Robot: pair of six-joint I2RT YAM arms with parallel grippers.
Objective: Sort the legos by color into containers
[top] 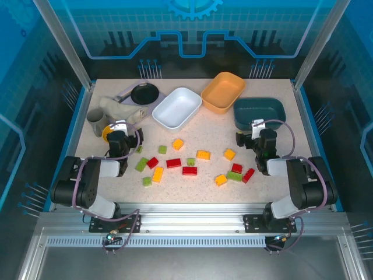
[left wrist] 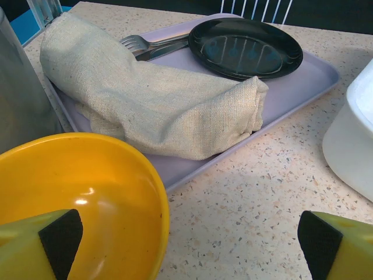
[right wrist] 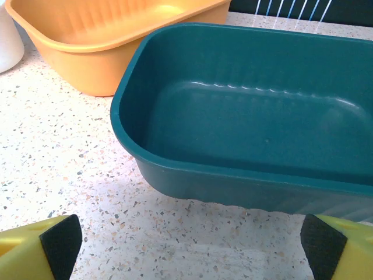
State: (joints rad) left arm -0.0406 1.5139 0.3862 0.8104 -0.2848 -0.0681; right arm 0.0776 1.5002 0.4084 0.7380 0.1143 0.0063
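You've got sixteen small plastic bricks loose mid-worktop: five red bricks, six green bricks, five yellow-orange bricks. Three shallow plastic trays sit beyond them: white tray, orange tray and dark teal tray, the teal one bare inside. The left gripper and right gripper both have their jaws wide.

Both arms are seen folded low, elbows drawn back and forearms pointed forward. The left hand is spread wide open, with nothing gripped between its fingers. The right hand is likewise opened wide and empty.
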